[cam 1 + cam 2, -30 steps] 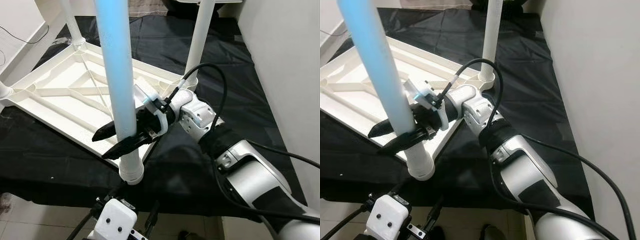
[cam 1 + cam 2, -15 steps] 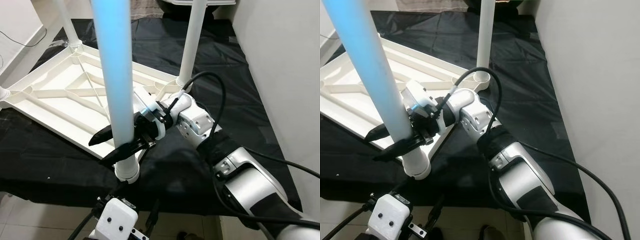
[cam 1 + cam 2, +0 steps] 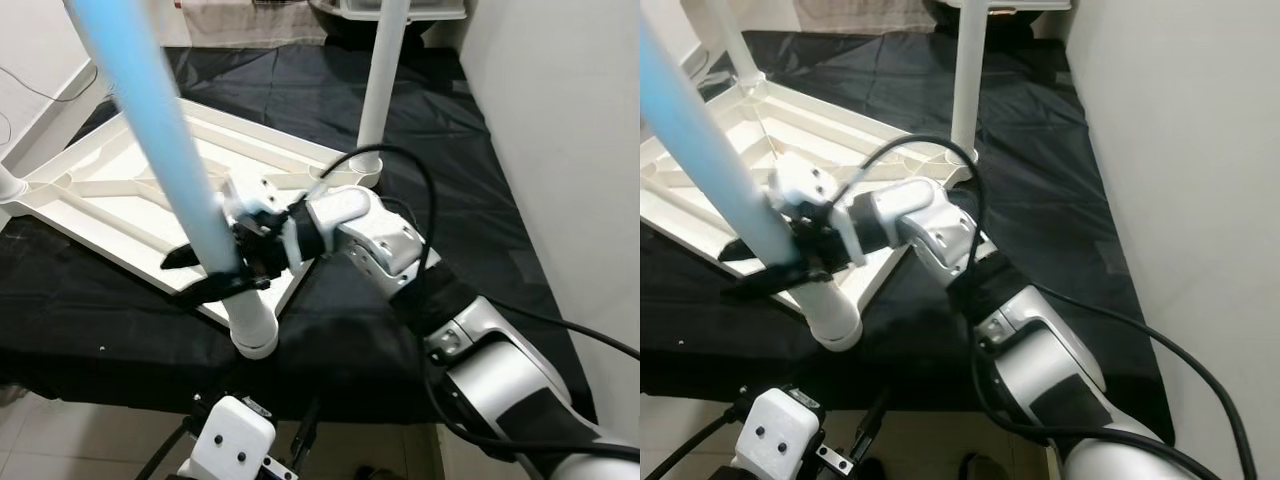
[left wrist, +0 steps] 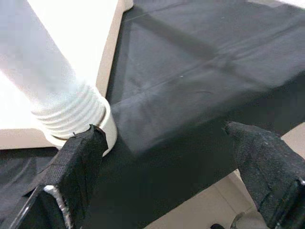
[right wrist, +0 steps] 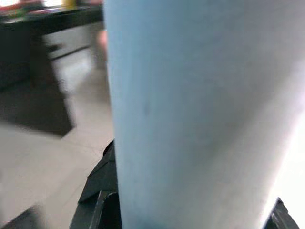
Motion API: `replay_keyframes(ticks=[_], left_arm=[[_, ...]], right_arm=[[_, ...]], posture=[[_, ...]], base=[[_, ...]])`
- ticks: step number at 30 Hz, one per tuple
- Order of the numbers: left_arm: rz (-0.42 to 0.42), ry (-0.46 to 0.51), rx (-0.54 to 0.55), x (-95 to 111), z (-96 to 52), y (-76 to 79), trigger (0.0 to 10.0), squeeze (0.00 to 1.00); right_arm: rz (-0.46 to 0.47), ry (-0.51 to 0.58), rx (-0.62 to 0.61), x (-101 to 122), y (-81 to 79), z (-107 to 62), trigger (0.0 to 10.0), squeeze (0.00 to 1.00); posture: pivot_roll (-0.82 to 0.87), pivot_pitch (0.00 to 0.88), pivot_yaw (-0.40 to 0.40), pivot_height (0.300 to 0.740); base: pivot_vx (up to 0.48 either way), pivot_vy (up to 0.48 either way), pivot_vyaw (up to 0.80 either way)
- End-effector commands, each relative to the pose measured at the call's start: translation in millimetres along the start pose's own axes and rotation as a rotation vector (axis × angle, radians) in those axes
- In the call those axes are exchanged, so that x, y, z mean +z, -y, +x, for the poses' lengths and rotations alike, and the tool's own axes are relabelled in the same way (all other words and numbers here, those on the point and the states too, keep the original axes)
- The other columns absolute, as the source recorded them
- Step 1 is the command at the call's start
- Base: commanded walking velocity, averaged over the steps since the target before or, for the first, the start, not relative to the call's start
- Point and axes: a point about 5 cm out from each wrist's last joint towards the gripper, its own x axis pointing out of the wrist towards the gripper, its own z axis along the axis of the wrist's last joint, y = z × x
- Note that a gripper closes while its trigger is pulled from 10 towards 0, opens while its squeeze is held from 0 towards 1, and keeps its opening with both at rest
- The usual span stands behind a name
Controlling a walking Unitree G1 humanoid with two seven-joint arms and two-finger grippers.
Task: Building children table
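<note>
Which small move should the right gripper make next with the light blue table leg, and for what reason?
Probably tip the light blue plastic table leg back upright. The right gripper is shut on it just above its white threaded end, which sits at the near corner of the upturned white plastic tabletop, yet it leans while the white corner leg stands straight.

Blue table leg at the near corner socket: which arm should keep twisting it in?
Right, probably. The right gripper is already clamped around the blue leg just above the corner socket. The left gripper hangs open beside the socket, holding nothing.
</note>
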Motion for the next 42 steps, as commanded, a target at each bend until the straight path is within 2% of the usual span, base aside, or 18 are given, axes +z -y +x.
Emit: replay_keyframes(ticks=[1,2,3,6,8,10,14,21,23,25,27,31,34,36,39,42], left_arm=[[0.004,-0.021,0.001,-5,-0.8,0.9,10.0,0.00],[0.004,-0.020,0.002,-5,-0.6,0.7,10.0,0.00],[0.004,-0.020,0.002,-5,-0.6,0.7,10.0,0.00],[0.006,-0.019,0.004,-5,-0.4,0.3,10.0,0.00],[0.007,-0.019,0.005,-4,-0.3,0.1,10.0,0.00],[0.008,-0.020,0.008,-5,-0.5,-0.8,10.0,0.00],[0.008,-0.020,0.009,-5,-0.5,-1.2,10.0,0.00],[0.009,-0.022,0.006,-5,0.2,-1.2,10.0,0.00],[0.009,-0.022,0.006,-5,0.2,-1.2,10.0,0.00],[0.010,-0.021,0.007,-5,0.3,-1.8,10.0,0.00],[0.010,-0.021,0.007,-5,0.3,-1.8,10.0,0.00],[0.012,-0.019,0.009,-5,0.8,-2.6,10.0,0.00],[0.012,-0.019,0.010,-5,0.9,-2.6,10.0,0.00],[0.012,-0.019,0.011,-5,1.1,-2.8,10.0,0.00],[0.014,-0.021,0.012,-5,0.8,-3.1,10.0,0.00],[0.015,-0.021,0.012,-5,0.6,-3.3,10.0,0.00]], right_arm=[[0.130,-0.215,-0.306,-54,19.0,-18.4,10.0,0.00],[0.156,-0.214,-0.426,-56,27.3,-22.6,10.0,0.00],[0.156,-0.214,-0.426,-56,27.3,-22.6,10.0,0.00],[0.230,-0.199,-0.628,-62,38.2,-31.7,10.0,0.00],[0.254,-0.188,-0.669,-62,39.6,-33.5,10.0,0.00],[0.298,-0.144,-0.773,-63,43.0,-38.2,10.0,0.00],[0.299,-0.133,-0.803,-63,43.8,-39.6,10.0,0.00],[0.358,-0.051,-0.997,-63,48.9,-40.7,10.0,0.00],[0.358,-0.051,-0.997,-63,48.9,-40.7,10.0,0.00],[0.386,-0.031,-1.081,-63,51.6,-40.9,10.0,0.00],[0.386,-0.031,-1.081,-63,51.6,-40.9,10.0,0.00],[0.439,0.006,-1.259,-69,52.7,-43.9,10.0,0.00],[0.447,0.015,-1.285,-72,52.0,-44.1,10.0,0.00],[0.471,0.040,-1.349,-76,50.9,-46.3,10.0,0.00],[0.430,0.091,-1.376,-75,49.9,-47.3,10.0,0.00],[0.411,0.095,-1.372,-74,49.4,-46.7,10.0,0.00]], posture=[[0.06,0.234,-0.044,0.734],[0.06,0.234,-0.044,0.734],[0.06,0.234,-0.044,0.734],[0.06,0.239,-0.046,0.734],[0.06,0.239,-0.046,0.734],[0.06,0.239,-0.046,0.734],[0.06,0.244,-0.043,0.734],[0.06,0.246,-0.041,0.734],[0.06,0.246,-0.041,0.734],[0.07,0.248,-0.041,0.734],[0.07,0.248,-0.041,0.734],[0.07,0.248,-0.043,0.734],[0.07,0.248,-0.043,0.734],[0.07,0.248,-0.043,0.734],[0.07,0.251,-0.038,0.734],[0.07,0.251,-0.038,0.734]], base=[[0.000,0.000,0.00],[0.000,0.000,0.00],[0.000,0.000,0.00],[0.000,0.000,0.00],[0.000,0.000,0.00],[0.000,0.000,0.00],[0.000,0.000,0.00],[0.000,0.000,0.00],[0.000,0.000,0.00],[0.000,0.000,0.00],[0.000,0.000,0.00],[0.000,0.000,0.00],[0.000,0.000,0.00],[0.000,0.000,0.00],[0.000,0.000,0.00],[0.000,0.000,0.00]])
